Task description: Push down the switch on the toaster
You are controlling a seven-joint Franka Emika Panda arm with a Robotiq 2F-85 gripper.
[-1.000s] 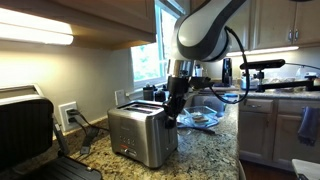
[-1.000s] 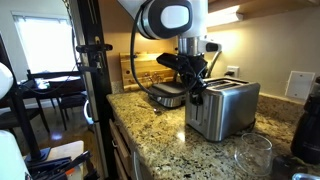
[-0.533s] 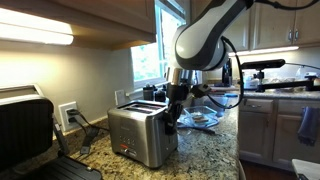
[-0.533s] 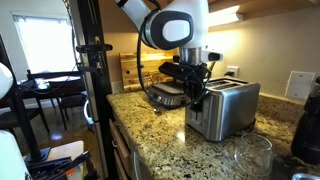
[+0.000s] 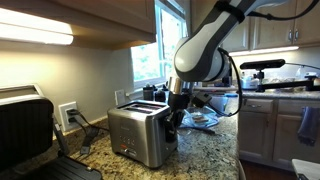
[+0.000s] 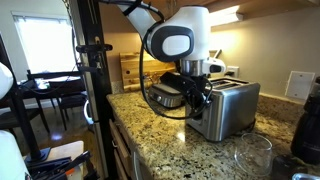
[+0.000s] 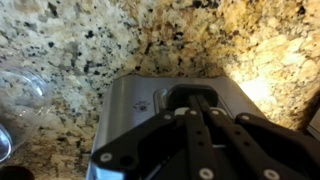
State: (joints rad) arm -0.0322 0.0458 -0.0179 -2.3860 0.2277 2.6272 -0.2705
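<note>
The brushed steel two-slot toaster stands on the granite counter; it shows in both exterior views and from above in the wrist view. My gripper hangs at the toaster's narrow end, fingers pointing down and pressed together. In the wrist view the shut fingers press on the dark lever knob on that end. The lever itself is partly hidden under the fingers.
A black-lidded grill stands at the near end of the counter. A glass bowl lies behind the toaster. A clear glass stands beside the toaster. A wall outlet holds a cord. The granite counter has an open front edge.
The arm has lowered and the gripper has slid down along the toaster's narrow end. The toaster has not shifted.
</note>
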